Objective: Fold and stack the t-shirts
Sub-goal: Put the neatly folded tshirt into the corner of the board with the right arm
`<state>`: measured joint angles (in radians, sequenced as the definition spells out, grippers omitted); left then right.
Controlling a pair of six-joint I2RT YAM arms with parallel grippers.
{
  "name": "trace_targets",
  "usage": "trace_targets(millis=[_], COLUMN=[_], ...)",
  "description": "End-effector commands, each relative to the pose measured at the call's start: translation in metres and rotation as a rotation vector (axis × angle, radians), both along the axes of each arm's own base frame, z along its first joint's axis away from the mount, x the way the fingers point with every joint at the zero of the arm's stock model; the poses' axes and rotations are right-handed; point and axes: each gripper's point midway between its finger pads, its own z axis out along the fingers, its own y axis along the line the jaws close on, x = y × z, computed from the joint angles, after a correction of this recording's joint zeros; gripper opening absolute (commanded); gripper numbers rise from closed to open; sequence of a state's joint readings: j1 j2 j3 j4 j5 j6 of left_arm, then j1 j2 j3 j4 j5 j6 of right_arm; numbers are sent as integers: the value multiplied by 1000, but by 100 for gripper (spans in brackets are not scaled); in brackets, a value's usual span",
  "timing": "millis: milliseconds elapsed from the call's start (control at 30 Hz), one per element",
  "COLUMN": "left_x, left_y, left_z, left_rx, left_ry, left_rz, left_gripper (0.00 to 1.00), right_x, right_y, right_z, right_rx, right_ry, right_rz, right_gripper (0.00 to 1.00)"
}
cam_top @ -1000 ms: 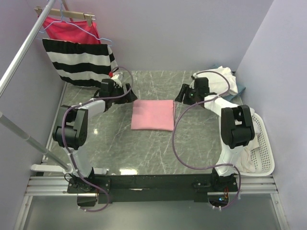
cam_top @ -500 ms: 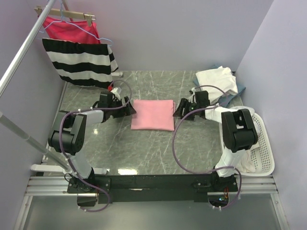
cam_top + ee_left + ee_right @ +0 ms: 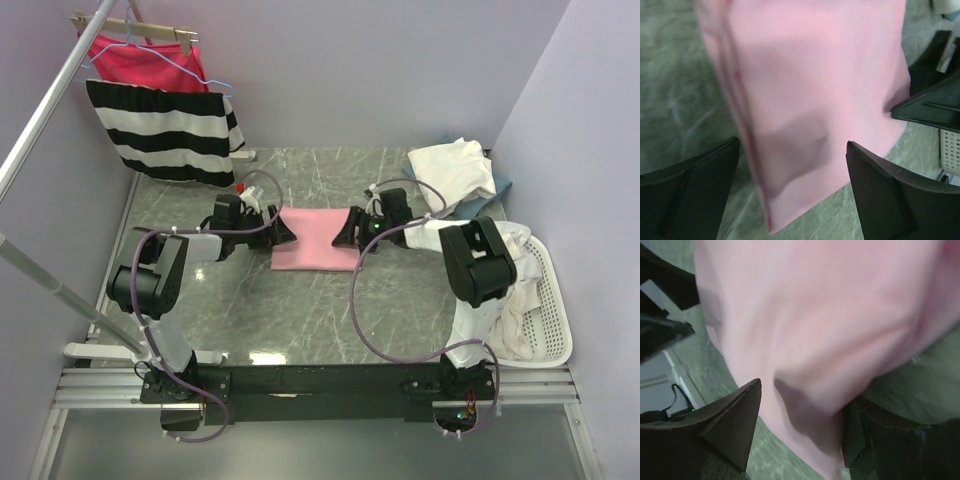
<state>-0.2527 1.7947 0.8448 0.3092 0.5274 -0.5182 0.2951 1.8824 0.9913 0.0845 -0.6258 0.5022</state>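
Looking at 1 light pink t-shirt (image 3: 318, 245) folded flat on the counter (image 3: 300, 310), sitting right between the 2 sets of fingers. Looks a touch longer across, from 1 set of fingers to the other, so calling that the long axis. Can't make out which end is the collar.

Seeing the left fingers (image 3: 284, 231) spread wide, straddling the tee's layered edge and gripping nothing. Seeing the right fingers (image 3: 346, 231) partly apart over the opposite edge, pink cloth bulging into the gap, not visibly pinched.

Also spotted cream-white tees (image 3: 452, 165) piled on a blue tee (image 3: 503, 187), well behind the right fingers.
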Motion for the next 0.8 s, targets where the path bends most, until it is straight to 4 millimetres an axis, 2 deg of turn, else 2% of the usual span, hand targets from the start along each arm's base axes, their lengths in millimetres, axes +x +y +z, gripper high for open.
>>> trace_targets(millis=[0, 67, 100, 167, 200, 367, 400, 467, 500, 600, 633, 667, 700, 733, 767], left_x=[-8, -5, -5, -3, -3, 0, 0, 4, 6, 10, 11, 11, 11, 10, 10], left_y=[-16, -19, -18, -17, -16, -14, -13, -12, -10, -8, -9, -9, -10, -11, -11], left_z=[-16, -18, -17, -16, -16, -6, -5, 3, 5, 13, 15, 16, 16, 17, 18], left_rx=[-28, -27, -24, -12, -8, 3, 9, 13, 22, 23, 16, 13, 9, 3, 1], left_ry=[66, 70, 70, 61, 62, 38, 33, 12, 8, -14, -16, -20, -19, -20, -22], left_rz=[-54, -56, -55, -50, -49, -41, -36, -30, -16, -7, -12, -14, -15, -21, -24], left_gripper=[94, 94, 94, 94, 94, 95, 95, 95, 95, 95, 95, 95, 95, 95, 95], right_x=[10, 20, 26, 36, 41, 67, 82, 91, 109, 133, 144, 155, 162, 174, 183], right_y=[22, 26, 27, 27, 28, 15, 6, -8, -21, -44, -62, -73, -83, -110, -122], right_z=[-24, -23, -22, -15, -7, 20, 38, 51, 73, 107, 113, 130, 139, 146, 163], right_rx=[20, 37, 40, 36, 41, 12, -10, -60, -90, -155, -192, -217, -233, -272, -290], right_ry=[81, 70, 68, 35, 13, -73, -136, -163, -233, -304, -316, -347, -365, -377, -402], right_rz=[-32, -46, -57, -75, -78, -113, -135, -157, -185, -213, -259, -280, -307, -375, -410], right_gripper=[65, 55, 33, 14, 0, 0, 0, 0, 0, 0, 0, 0, 0, 0, 0])
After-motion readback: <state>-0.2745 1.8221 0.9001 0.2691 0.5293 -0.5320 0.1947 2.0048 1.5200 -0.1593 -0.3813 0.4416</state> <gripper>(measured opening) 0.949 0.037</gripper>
